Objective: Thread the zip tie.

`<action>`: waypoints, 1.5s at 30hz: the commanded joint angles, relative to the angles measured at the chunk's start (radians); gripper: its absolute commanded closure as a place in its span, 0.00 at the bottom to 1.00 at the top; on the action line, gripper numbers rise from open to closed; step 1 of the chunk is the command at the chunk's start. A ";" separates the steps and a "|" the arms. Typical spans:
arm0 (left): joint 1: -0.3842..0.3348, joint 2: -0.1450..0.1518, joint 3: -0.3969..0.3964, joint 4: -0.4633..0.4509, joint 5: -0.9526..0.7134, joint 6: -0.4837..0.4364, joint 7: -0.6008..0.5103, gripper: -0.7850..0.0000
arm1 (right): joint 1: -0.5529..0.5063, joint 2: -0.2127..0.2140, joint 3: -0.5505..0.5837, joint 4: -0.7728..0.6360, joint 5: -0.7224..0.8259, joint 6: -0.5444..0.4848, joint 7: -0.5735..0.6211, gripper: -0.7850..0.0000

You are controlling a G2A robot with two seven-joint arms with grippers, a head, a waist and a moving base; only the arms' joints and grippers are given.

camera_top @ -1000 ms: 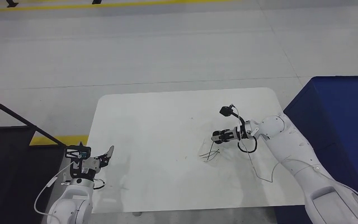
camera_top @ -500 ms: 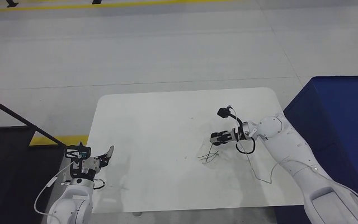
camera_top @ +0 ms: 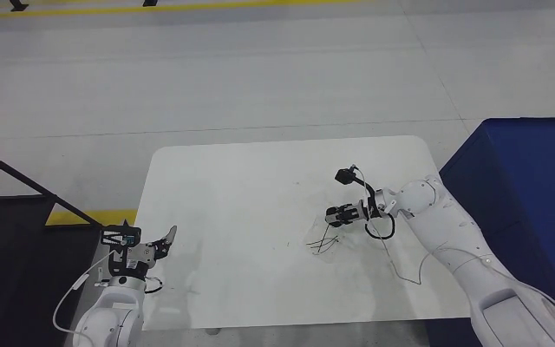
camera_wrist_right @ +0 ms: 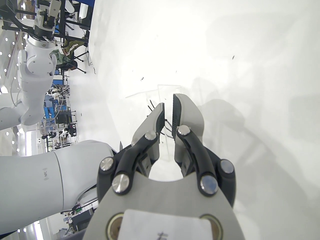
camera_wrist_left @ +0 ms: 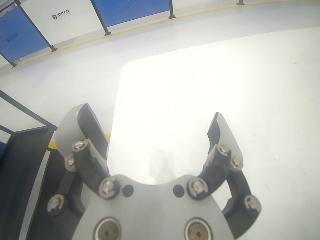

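The right gripper (camera_wrist_right: pixel 168 100) is pinching the thin black plastic zip ties (camera_top: pixel 322 242), which are lying right of centre on the white rounded table (camera_top: pixel 234 199), presumably to secure one strand for threading; the left gripper (camera_wrist_left: pixel 151 111) is waiting with fingers released at the table's near-left edge, out of the way

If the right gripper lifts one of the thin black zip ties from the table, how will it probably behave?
The zip ties look like very thin black strands, so one is probably light and would bend and droop when held at one end. They lie crossed in a small bunch on the white table, so lifting one may drag its neighbours.
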 commanded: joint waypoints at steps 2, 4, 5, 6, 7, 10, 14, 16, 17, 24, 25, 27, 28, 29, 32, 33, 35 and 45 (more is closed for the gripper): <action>0.000 0.000 0.000 0.000 0.000 0.000 0.000 0.00 | -0.001 0.003 0.002 -0.007 -0.010 0.004 0.002 0.91; 0.000 0.000 0.000 0.000 0.000 0.000 0.000 0.00 | -0.004 0.005 0.005 -0.014 -0.010 0.005 0.004 0.91; 0.000 0.000 0.000 0.000 0.000 0.000 0.000 0.00 | -0.006 0.006 0.007 -0.017 -0.009 0.006 0.005 0.91; 0.000 0.000 0.000 0.000 0.000 0.000 0.000 0.00 | -0.008 0.007 0.008 -0.023 -0.008 0.006 0.007 0.91; 0.000 0.000 0.000 0.000 0.000 0.000 0.000 0.00 | -0.011 0.009 0.010 -0.029 -0.006 0.005 0.007 0.91; 0.000 0.000 0.000 0.000 0.000 0.000 0.000 0.00 | -0.021 0.015 0.023 -0.046 0.006 -0.002 0.007 0.91; 0.000 0.000 0.000 0.000 0.000 0.000 0.000 0.00 | -0.032 0.023 0.036 -0.068 0.004 0.004 0.013 0.91; 0.000 0.000 0.000 0.000 0.000 0.000 0.000 0.00 | -0.037 0.027 0.042 -0.073 -0.003 0.019 0.005 0.90; 0.000 0.000 0.000 0.000 0.000 0.000 0.000 0.00 | -0.040 0.027 0.042 -0.077 -0.004 0.022 0.002 0.90; 0.000 0.000 0.000 0.000 0.000 0.000 0.000 0.00 | -0.052 0.030 0.040 -0.097 -0.013 0.035 -0.003 0.89; 0.000 0.000 0.000 0.000 0.000 0.000 0.000 0.00 | -0.052 0.030 0.040 -0.098 -0.017 0.038 -0.004 0.89; 0.000 0.000 0.000 0.000 0.000 0.000 0.000 0.00 | -0.051 0.030 0.039 -0.097 -0.026 0.045 -0.013 0.89; 0.000 0.000 0.000 0.000 0.000 0.000 0.000 0.00 | -0.051 0.030 0.039 -0.097 -0.028 0.045 -0.016 0.89; 0.000 0.000 0.000 0.000 0.000 0.000 0.000 0.00 | -0.051 0.030 0.038 -0.097 -0.028 0.045 -0.017 0.90; 0.000 0.000 0.000 0.000 0.000 0.000 0.000 0.00 | -0.051 0.030 0.037 -0.097 -0.030 0.047 -0.019 0.91; 0.000 0.000 0.000 0.000 0.000 0.000 0.000 0.00 | -0.052 0.030 0.037 -0.096 -0.030 0.046 -0.020 0.91; 0.000 0.000 0.000 0.000 0.000 0.000 0.000 0.00 | -0.052 0.030 0.036 -0.096 -0.031 0.046 -0.020 0.91; 0.000 0.000 0.000 0.000 0.000 0.000 0.000 0.00 | -0.062 0.035 0.040 -0.105 -0.040 0.046 -0.022 0.92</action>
